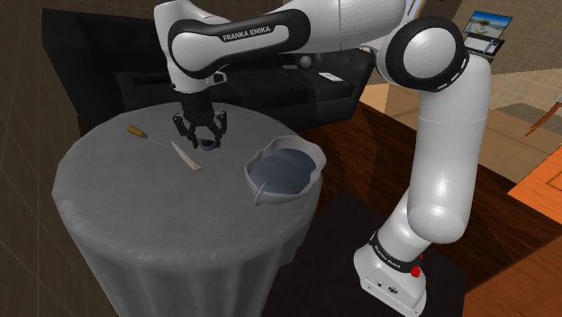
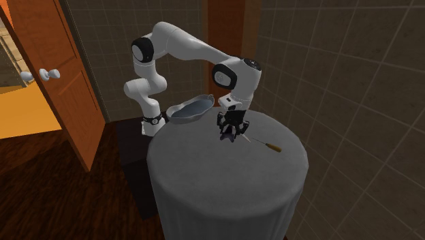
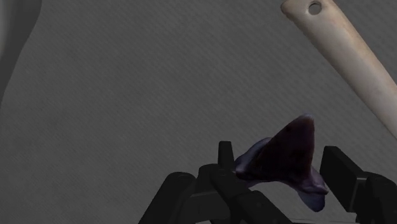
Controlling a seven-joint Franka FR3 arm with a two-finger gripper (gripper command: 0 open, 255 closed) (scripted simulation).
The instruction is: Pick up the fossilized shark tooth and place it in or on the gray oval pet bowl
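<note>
Two labels (image 1: 253,35), FRANKA EMIKA, on arm (image 1: 441,171); tool (image 3: 278,154) clasps dark tooth (image 3: 289,159).

A round tabletop (image 1: 99,180), draped in grey cloth that hangs to the floor, stands against grey-brown tiled walls (image 2: 340,61). In the shoulder view a black sofa (image 1: 306,90) sits behind it at twelve o'clock. Dark plank floor (image 1: 504,243) runs off toward four o'clock, and an open laptop shows at two o'clock. In the second exterior view an orange wooden door (image 2: 65,88) stands ajar at ten o'clock — pale round knobs (image 2: 50,73) on it — with brighter orange flooring (image 2: 34,119) beyond. The light is dim and even.
</note>
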